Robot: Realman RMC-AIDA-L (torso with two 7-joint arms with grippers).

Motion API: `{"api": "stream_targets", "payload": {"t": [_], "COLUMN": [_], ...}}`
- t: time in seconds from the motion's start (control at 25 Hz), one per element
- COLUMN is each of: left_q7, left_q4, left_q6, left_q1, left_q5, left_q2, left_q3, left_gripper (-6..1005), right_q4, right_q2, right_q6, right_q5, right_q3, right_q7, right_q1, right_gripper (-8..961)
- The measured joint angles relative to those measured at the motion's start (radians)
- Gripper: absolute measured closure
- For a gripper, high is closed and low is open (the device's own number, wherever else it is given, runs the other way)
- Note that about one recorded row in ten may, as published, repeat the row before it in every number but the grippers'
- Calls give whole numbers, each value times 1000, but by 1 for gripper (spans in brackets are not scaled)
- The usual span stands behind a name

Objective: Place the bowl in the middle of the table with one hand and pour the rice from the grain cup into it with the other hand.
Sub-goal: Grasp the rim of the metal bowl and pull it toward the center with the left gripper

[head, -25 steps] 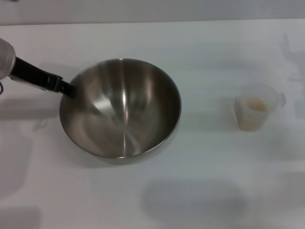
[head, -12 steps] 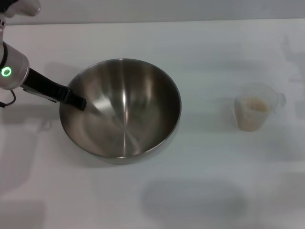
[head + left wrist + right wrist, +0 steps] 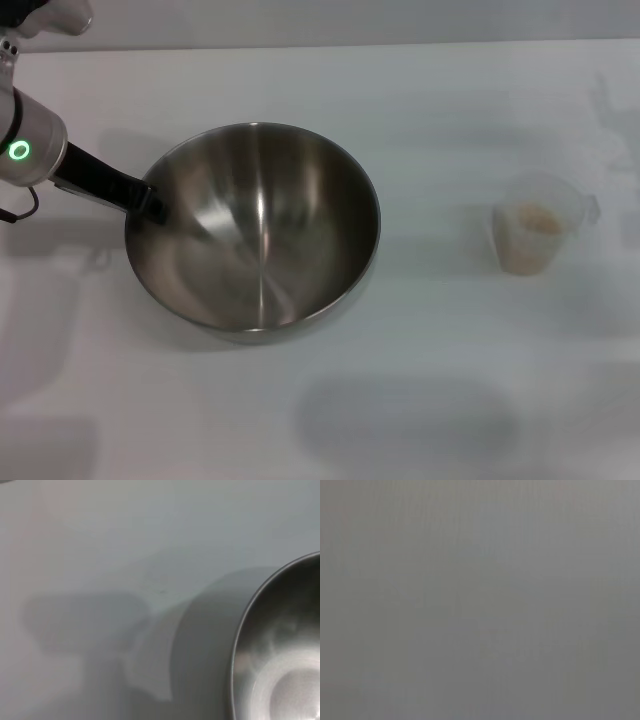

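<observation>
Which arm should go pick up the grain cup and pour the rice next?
The right arm, probably. The grain cup stands upright on the robot's right side of the table, apart from the bowl. The left tool is at the bowl's left rim, far from the cup. The right tool is not in view.

I see the steel bowl (image 3: 255, 230) upright left of centre on the white worktop (image 3: 420, 400); the frosted grain cup (image 3: 540, 235) holding rice (image 3: 538, 220) stands far right.
</observation>
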Motion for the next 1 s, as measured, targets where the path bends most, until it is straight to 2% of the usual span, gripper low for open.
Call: {"api": "stream_targets", "payload": {"t": [0.24,0.28,0.48,0.64,0.84,1.0], "left_q7": [7,7,7,7,42,62], "left_q4": [7,8,23,28,29,29], "left_q6": [-4,-4,-1,4,-1,-5], "left_q1": [-5,-6,-9,-11,-12,-12], "left_q5": [0,0,-4,-33,-138,-223], "left_q2": [1,1,0,0,5,7], "left_q3": [-1,-1,-5,-57,-181,-219], "left_gripper": [632,798,933,941,951,956], "right_q4": [0,0,0,0,0,0], "right_q2": [0,0,0,0,0,0], "right_q6": [0,0,0,0,0,0], "right_q5": [0,0,0,0,0,0], "right_q3": [0,0,0,0,0,0], "right_q7": [1,1,1,2,2,2], "right_q1": [-2,-3,-5,-6,-8,-11], "right_gripper": [244,244,244,244,244,244]}}
